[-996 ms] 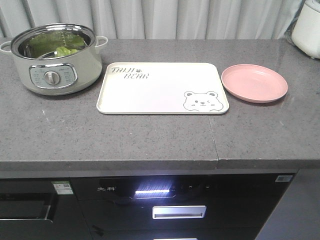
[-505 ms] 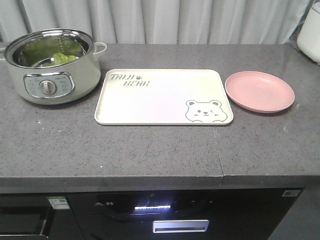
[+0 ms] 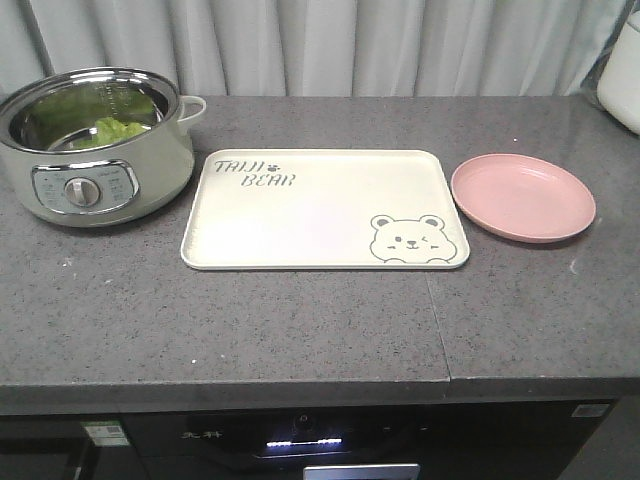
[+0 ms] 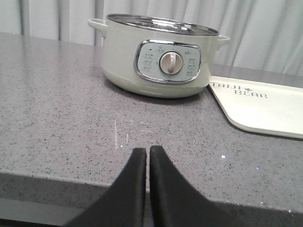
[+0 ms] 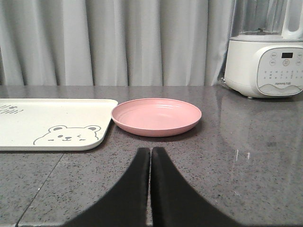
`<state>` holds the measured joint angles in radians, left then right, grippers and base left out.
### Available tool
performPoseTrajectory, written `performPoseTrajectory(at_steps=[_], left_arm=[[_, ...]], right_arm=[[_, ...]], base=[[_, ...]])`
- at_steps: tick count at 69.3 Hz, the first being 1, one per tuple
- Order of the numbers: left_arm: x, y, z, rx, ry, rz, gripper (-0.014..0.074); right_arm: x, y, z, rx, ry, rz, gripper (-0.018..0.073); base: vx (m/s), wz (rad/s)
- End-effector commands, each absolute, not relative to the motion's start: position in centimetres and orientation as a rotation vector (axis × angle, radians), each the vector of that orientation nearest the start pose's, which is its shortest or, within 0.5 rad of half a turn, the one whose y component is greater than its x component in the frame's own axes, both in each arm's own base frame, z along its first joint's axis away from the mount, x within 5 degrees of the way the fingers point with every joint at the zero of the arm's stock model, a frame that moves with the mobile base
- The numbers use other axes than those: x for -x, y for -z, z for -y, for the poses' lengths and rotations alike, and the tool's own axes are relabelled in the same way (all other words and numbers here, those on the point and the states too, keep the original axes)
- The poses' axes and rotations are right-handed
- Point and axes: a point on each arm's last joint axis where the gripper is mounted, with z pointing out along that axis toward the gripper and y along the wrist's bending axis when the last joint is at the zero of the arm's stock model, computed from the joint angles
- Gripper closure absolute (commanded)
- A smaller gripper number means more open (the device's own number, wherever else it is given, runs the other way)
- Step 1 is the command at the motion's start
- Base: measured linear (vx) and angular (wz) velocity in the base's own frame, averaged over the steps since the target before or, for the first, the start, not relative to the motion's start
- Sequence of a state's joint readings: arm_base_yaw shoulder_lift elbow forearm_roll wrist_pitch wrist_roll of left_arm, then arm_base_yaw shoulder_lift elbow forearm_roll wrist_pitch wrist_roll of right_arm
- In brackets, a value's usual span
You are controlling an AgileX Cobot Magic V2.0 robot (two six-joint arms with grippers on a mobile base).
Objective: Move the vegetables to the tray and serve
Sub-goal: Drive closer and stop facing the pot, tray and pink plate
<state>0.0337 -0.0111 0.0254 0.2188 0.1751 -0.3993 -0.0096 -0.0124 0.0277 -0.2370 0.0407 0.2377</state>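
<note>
Green vegetables [image 3: 113,129] lie inside the pale green electric pot [image 3: 92,180] at the counter's back left. The cream tray [image 3: 320,215] with a bear face lies flat in the middle, nothing on it; its corner shows in the left wrist view as tray [image 4: 265,106] and in the right wrist view as tray [image 5: 52,120]. My left gripper [image 4: 144,150] is shut and hovers near the counter's front edge, in front of the pot [image 4: 158,59]. My right gripper [image 5: 151,150] is shut too, short of the pink plate [image 5: 156,116]. Neither gripper appears in the front view.
A round pink plate [image 3: 522,195] sits right of the tray. A white blender base [image 5: 265,64] stands at the back right. Grey curtains hang behind the counter. Below the counter's front edge [image 3: 300,385] is a dark appliance with a lit strip.
The front view has shifted closer and higher: pot, tray and plate sit lower in frame, and less of the appliance below shows. Objects on the counter have not moved.
</note>
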Motion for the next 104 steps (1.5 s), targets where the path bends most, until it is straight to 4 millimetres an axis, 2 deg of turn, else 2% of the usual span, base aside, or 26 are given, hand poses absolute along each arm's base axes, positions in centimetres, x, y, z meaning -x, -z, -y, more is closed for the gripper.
performPoseTrajectory(at_steps=[1,104], left_arm=[[-5.64,-18.77,-0.39,0.203,0.109,-1.603,0.0602],[-5.64,-18.77,-0.39,0.203,0.109,-1.603,0.0602]], right_arm=[[-5.64,-20.21,0.02,0.007,0.019,-1.478,0.0561],[-5.64,-20.20,0.02,0.007,0.019,-1.479,0.0561]], base=[[0.06,0.00],[0.04,-0.01]])
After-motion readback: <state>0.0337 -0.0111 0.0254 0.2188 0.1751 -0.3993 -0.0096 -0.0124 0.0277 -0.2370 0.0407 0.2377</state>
